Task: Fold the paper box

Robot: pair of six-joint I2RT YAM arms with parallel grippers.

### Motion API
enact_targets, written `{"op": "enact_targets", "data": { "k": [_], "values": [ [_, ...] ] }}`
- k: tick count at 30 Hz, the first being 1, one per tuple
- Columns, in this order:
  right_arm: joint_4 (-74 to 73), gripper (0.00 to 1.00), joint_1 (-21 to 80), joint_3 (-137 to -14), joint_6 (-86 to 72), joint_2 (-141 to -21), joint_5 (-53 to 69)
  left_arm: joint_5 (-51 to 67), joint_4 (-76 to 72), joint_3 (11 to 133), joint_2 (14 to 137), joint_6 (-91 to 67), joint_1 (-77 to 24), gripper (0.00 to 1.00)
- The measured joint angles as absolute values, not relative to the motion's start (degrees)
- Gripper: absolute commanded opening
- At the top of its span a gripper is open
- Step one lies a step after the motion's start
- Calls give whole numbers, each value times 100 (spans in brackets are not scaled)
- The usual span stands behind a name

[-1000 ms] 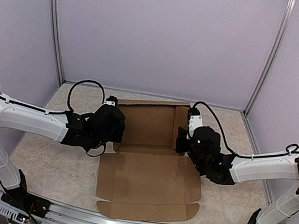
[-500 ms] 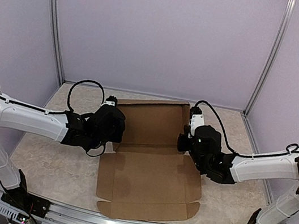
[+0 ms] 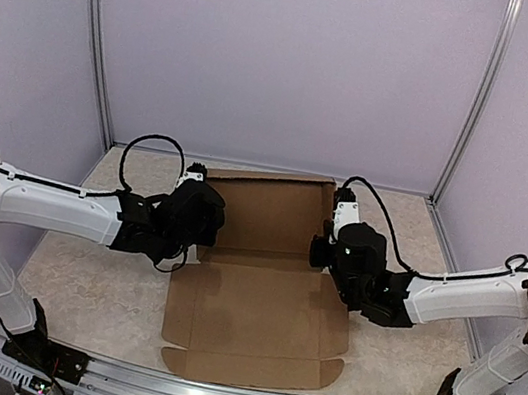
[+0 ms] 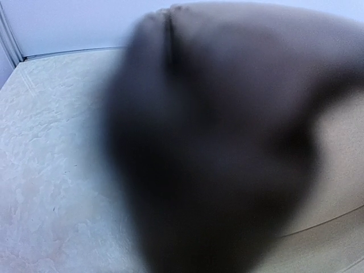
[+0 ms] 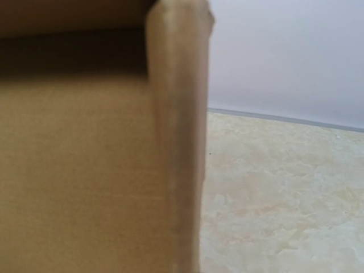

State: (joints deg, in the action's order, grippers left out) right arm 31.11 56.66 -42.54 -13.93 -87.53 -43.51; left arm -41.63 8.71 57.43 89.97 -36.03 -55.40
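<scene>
Paper box (image 3: 261, 309) is noted at table (image 3: 81, 258) centre, half formed; the back panel is raised toward 12 o'clock and the front flaps lie flat toward 6.

Left gripper (image 3: 202, 216) is set at the 10 o'clock side flap, right gripper (image 3: 320, 252) at 2 o'clock. Both are clenched; whether cardboard is pinched cannot be told.

Risk: the sheet could be skewed, or a flap creased off its score, by uneven pulls.
</scene>
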Motion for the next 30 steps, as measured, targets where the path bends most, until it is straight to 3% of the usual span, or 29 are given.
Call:
{"op": "enact_targets", "data": {
  "k": [16, 26, 30],
  "values": [
    [2939, 0, 6045, -4254, -1509, -8582, -4873, -4447, 993, 5905, 9209, -3671, -5546, 0],
    [2995, 0, 6101, -4259, -1417, -8685, -4987, -4309, 967, 5996, 9349, -3524, -5555, 44],
    [3105, 0, 6099, -4309, -1363, -8879, -4980, -4182, 939, 5988, 9345, -3371, -5570, 57]
  ]
}}
